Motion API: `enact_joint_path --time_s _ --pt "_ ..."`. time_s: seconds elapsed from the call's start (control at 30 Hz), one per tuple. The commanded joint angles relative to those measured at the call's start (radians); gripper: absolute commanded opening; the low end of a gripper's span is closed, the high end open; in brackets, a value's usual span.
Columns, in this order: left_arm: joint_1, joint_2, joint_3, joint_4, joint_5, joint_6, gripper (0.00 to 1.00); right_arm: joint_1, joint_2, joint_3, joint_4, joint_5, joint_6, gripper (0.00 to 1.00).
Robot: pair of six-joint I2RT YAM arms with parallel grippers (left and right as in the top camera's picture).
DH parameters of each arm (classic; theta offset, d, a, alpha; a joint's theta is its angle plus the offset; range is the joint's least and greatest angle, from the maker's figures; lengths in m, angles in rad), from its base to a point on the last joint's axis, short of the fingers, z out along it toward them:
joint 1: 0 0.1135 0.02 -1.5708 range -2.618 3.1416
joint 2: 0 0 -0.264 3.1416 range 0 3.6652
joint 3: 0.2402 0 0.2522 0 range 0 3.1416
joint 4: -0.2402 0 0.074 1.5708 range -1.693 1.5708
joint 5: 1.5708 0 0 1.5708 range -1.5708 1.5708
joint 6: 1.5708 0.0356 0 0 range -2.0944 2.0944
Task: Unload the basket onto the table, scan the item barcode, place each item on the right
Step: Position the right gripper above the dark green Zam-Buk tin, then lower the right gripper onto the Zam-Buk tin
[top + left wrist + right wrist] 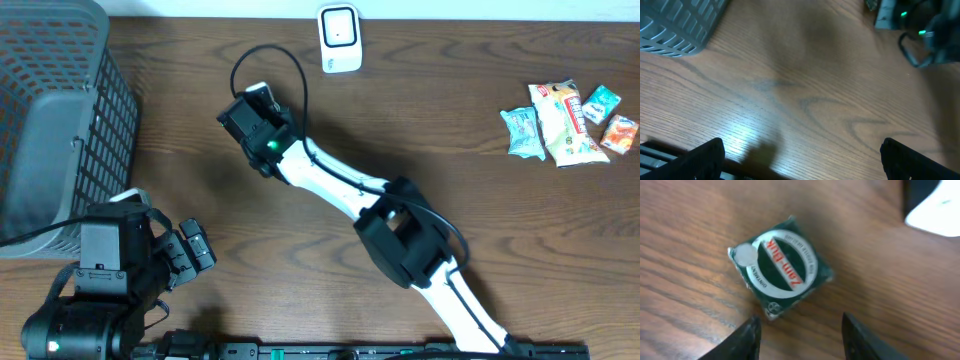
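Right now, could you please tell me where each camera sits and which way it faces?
Overhead: above the table, looking straight down; both arms show, plus basket, scanner and snack packets.
Left wrist: on the left arm, looking steeply down at bare wood, with the basket at the top left edge; the left fingers, wide apart, frame the bottom corners.
Right wrist: on the right arm, looking down at the green box; the right fingers show below it.
Shared: overhead and left wrist both catch the basket and right arm.
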State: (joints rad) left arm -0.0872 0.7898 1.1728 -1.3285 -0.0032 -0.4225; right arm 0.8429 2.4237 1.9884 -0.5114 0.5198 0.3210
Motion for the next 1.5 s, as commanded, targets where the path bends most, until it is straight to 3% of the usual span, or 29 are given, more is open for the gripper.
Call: enact_joint_path --time_s 0.0,0.17,0.27,0.43,0.73,0.93,1.37,1.47 --pt "-0.002 0.0 0.001 -0.003 -0.005 -0.006 0.98 -0.008 -0.079 0.001 0.004 0.025 0.037 0.54" --pt "-0.002 0.0 0.001 -0.003 -0.005 -0.006 0.98 -0.045 -0.069 0.0 0.138 -0.027 -0.09 0.72" --pt "-0.002 0.0 0.001 -0.003 -0.005 -0.006 0.98 -0.093 -0.038 -0.001 0.212 -0.253 -0.281 0.89" --pt "-0.002 0.0 0.001 -0.003 -0.005 -0.006 0.98 -0.177 0.023 -0.001 0.282 -0.469 -0.39 0.99" --pt "-0.002 0.0 0.001 -0.003 -0.005 -0.006 0.98 -0.274 0.063 -0.001 0.296 -0.789 -0.461 0.99" --pt "-0.002 0.0 0.001 -0.003 -0.005 -0.006 0.98 -0.25 0.074 -0.001 0.306 -0.791 -0.557 0.99" --pt "-0.002 0.0 0.001 -0.003 -0.005 -0.006 0.98 -0.222 0.09 -0.001 0.255 -0.724 -0.57 0.99" --pt "-0.002 0.0 0.001 -0.003 -0.005 -0.006 0.98 -0.222 0.112 -0.001 0.257 -0.724 -0.599 0.96"
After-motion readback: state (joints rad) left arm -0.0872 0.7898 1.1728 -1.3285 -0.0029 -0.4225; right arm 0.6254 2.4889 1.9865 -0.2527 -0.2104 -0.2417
